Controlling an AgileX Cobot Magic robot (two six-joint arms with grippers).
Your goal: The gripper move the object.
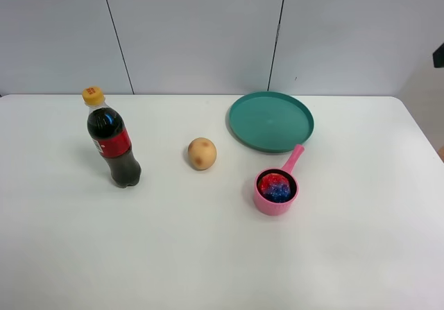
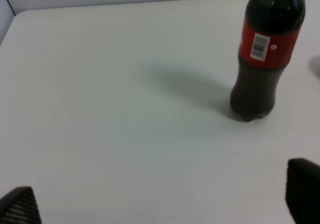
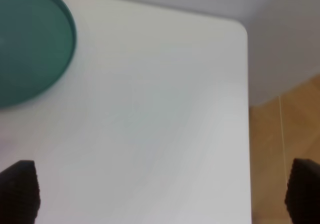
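The tie-dye ball (image 1: 277,186), red, blue and pink, lies inside a small pink saucepan (image 1: 259,200) right of the table's middle. Neither gripper shows in the exterior view; both are far from the ball. In the left wrist view my left gripper (image 2: 160,199) is open and empty, its dark fingertips (image 2: 20,206) wide apart above bare table near the cola bottle (image 2: 265,53). In the right wrist view my right gripper (image 3: 162,189) is open and empty, its fingertips (image 3: 20,186) wide apart over the table's far right corner. The ball is out of view in both wrist views.
A cola bottle (image 1: 113,141) stands at the left. A tan potato-like ball (image 1: 202,153) lies near the middle. A teal plate (image 1: 270,121) lies behind the saucepan and shows in the right wrist view (image 3: 30,38). The table's right edge (image 3: 247,134) borders a wooden floor.
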